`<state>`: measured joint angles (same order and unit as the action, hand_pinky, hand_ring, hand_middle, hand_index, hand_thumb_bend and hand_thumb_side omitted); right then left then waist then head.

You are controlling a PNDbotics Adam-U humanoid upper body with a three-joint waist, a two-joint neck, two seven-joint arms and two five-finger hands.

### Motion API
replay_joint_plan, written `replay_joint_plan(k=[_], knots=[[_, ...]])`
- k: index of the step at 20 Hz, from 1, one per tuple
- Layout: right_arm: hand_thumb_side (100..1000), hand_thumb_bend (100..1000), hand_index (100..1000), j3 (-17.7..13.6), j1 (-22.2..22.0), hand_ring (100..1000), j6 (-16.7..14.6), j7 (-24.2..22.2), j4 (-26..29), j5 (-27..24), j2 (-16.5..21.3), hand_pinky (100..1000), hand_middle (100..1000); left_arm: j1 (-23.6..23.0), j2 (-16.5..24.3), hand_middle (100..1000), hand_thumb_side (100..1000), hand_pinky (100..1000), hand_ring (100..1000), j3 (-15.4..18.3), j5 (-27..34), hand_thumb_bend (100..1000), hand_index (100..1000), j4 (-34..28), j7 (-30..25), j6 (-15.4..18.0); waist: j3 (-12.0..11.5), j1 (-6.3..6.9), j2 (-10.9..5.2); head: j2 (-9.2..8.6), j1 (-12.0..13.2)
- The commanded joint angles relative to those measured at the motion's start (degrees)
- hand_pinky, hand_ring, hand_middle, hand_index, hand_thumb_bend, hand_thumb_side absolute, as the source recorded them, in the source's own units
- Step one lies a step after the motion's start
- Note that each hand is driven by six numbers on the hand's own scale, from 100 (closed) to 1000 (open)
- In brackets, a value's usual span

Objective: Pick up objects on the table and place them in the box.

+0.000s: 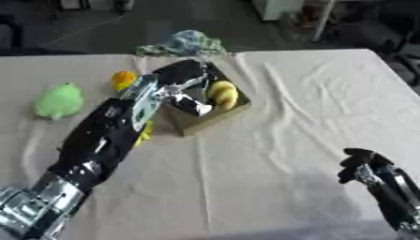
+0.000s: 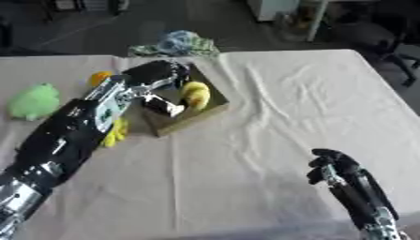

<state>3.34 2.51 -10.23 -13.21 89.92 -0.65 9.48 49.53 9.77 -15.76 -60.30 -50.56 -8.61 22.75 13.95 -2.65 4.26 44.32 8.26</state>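
Left hand [image 1: 184, 75], grasp indiscernible, over the open brown cardboard box [image 1: 215, 115] holding a yellow plush toy [image 1: 222, 93]; right hand [image 2: 330, 167] open, idle. Green fuzzy plush toy [image 1: 59, 100] and small orange toy [image 1: 123, 79] remain near the tabletop's [image 1: 311, 103] far left edge.

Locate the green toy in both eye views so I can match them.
Left eye view: green toy at left, mid-height, on the cloth, left of the arm.
Right eye view: green toy nearer the left edge, same height.
Shared landmark: the box, to the toy's right in both views, with a yellow toy inside.
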Motion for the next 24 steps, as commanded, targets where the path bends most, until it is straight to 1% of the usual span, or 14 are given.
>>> replay_joint_plan(k=[1, 6, 12, 14, 17, 20, 21, 22, 23, 24], knots=[[547, 100, 752, -0.6, 0.4, 532, 0.0, 0.4, 0.6, -0.3, 0.6, 509, 556, 1.1, -3.3, 552, 249, 658, 540, 1.3, -3.0, 100, 746, 1.3, 1.6, -2.7, -0.2, -0.39, -0.74, -0.20, -0.6], [548, 100, 752, -0.7, 0.4, 532, 0.0, 0.5, 0.7, -0.2, 0.5, 509, 556, 0.8, -4.2, 529, 251, 632, 517, 2.1, -7.9, 100, 755, 3.2, 4.9, -7.5, -0.1, -0.30, -0.67, -0.20, -0.8], [549, 100, 752, -0.9, 0.4, 532, 0.1, 0.6, 0.7, -0.2, 0.4, 510, 556, 0.8, -4.0, 498, 252, 601, 489, 5.6, -13.4, 100, 794, 5.8, 10.0, -13.0, 0.0, -0.26, -0.60, -0.20, -1.2], [551, 100, 752, -0.9, 0.4, 532, 0.1, 0.6, 0.7, -0.2, 0.4, 510, 556, 0.9, -4.1, 507, 256, 599, 490, 6.4, -15.4, 100, 836, 6.7, 11.3, -15.0, 0.0, -0.28, -0.58, -0.20, -1.3], [551, 100, 752, -0.9, 0.4, 532, 0.1, 0.6, 0.7, -0.2, 0.3, 510, 556, 0.8, -4.7, 534, 262, 610, 503, 7.0, -18.5, 100, 868, 7.6, 11.9, -17.8, 0.1, -0.32, -0.54, -0.20, -1.4], [552, 100, 752, -0.9, 0.4, 532, 0.1, 0.6, 0.7, -0.2, 0.3, 510, 556, 0.7, -5.0, 579, 266, 634, 527, 7.8, -20.0, 100, 900, 7.8, 12.0, -19.1, 0.2, -0.34, -0.52, -0.20, -1.4], [552, 100, 752, -0.9, 0.3, 532, 0.1, 0.6, 0.7, -0.2, 0.3, 510, 556, 0.7, -4.9, 633, 410, 670, 569, 8.0, -20.0, 100, 914, 7.8, 12.1, -19.3, 0.2, -0.33, -0.52, -0.20, -1.5], [553, 100, 752, -1.0, 0.3, 532, 0.1, 0.6, 0.7, -0.1, 0.3, 510, 556, 0.8, -4.9, 673, 492, 692, 594, 8.2, -19.8, 100, 922, 7.7, 12.3, -19.4, 0.2, -0.32, -0.52, -0.20, -1.5], [552, 100, 752, -1.0, 0.3, 533, 0.1, 0.6, 0.7, -0.1, 0.3, 510, 556, 0.8, -4.8, 733, 619, 729, 646, 8.3, -19.3, 100, 932, 7.5, 12.7, -19.5, 0.2, -0.31, -0.52, -0.20, -1.5], [552, 100, 752, -1.0, 0.3, 533, 0.1, 0.6, 0.8, -0.1, 0.3, 510, 556, 0.9, -4.7, 745, 652, 740, 661, 8.4, -18.8, 100, 935, 7.3, 13.3, -19.6, 0.2, -0.30, -0.52, -0.20, -1.6]])
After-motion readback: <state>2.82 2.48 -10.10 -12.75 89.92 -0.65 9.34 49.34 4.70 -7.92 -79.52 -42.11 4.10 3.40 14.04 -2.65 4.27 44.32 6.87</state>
